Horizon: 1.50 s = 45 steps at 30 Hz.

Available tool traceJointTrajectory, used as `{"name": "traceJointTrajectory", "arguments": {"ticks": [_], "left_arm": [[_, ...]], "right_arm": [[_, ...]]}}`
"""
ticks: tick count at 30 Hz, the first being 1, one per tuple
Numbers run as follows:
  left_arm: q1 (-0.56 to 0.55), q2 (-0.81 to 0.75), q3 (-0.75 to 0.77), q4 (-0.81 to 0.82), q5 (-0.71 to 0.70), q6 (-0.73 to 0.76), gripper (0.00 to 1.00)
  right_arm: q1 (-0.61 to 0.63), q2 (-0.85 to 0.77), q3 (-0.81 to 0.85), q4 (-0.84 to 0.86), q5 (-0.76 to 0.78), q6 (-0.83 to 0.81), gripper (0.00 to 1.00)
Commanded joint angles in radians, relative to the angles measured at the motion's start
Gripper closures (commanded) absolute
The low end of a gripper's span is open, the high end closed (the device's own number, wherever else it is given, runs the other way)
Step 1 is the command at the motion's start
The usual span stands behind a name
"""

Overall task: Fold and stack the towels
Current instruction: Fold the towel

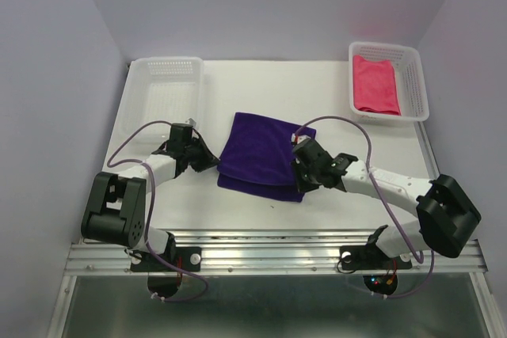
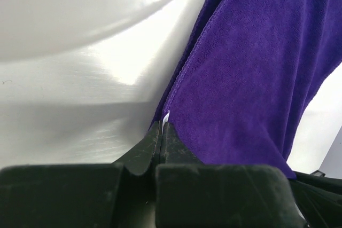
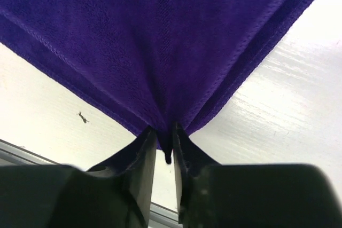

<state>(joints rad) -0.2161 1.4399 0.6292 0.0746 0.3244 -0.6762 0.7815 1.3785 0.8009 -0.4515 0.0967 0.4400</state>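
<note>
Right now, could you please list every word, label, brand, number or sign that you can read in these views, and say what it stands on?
None can be read anywhere.
The small white tag on the dark purple terry towel shows edge-on only: any print is hidden.

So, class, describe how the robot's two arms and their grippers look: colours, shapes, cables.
Both arms match: the left arm and right arm each have a white tubular link between chunky black joint housings. A thin lilac cable loops alongside each. The left gripper and right gripper have black, tapering, wedge-shaped fingers. No markings are readable.
</note>
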Motion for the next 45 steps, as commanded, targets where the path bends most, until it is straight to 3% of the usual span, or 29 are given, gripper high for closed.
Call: {"name": "traceJointTrajectory", "arguments": {"ticks": [1,4,8,12,17,19,21,28,35,42,45], "left_arm": [[-0.006,0.005,-0.008,0.001,-0.021,0.030,1.00],[-0.014,0.010,-0.005,-0.022,-0.034,0.035,0.99],[-0.046,-0.010,-0.010,-0.045,-0.038,0.027,0.80],[-0.084,-0.078,0.004,-0.094,-0.074,0.007,0.56],[-0.100,-0.165,0.058,-0.220,-0.224,-0.005,0.02],[-0.100,-0.182,0.090,-0.237,-0.283,-0.010,0.01],[-0.100,-0.177,0.133,-0.234,-0.289,-0.002,0.01],[-0.155,-0.008,0.340,-0.203,-0.298,0.093,0.01],[-0.167,0.227,0.628,-0.217,-0.308,0.216,0.01],[-0.167,0.479,0.881,-0.282,-0.283,0.277,0.06],[-0.167,0.565,0.970,-0.329,-0.352,0.286,0.12]], "right_arm": [[0.022,-0.006,-0.034,0.034,-0.011,0.025,0.70],[0.025,-0.013,-0.043,0.027,-0.008,0.031,0.62],[0.033,-0.038,-0.058,0.002,-0.012,0.043,0.55],[0.035,-0.099,-0.081,-0.009,-0.015,0.068,0.45],[0.035,-0.182,-0.052,-0.013,0.046,0.109,0.33],[0.036,-0.191,-0.032,-0.016,0.108,0.127,0.20],[0.036,-0.197,-0.009,-0.013,0.167,0.152,0.00],[0.010,-0.154,0.066,0.046,0.360,0.163,0.00],[-0.212,-0.043,0.121,0.132,0.245,0.106,0.00],[-0.286,0.070,0.181,0.177,0.227,0.049,0.00],[-0.321,0.103,0.202,0.204,0.187,0.032,0.00]]}}
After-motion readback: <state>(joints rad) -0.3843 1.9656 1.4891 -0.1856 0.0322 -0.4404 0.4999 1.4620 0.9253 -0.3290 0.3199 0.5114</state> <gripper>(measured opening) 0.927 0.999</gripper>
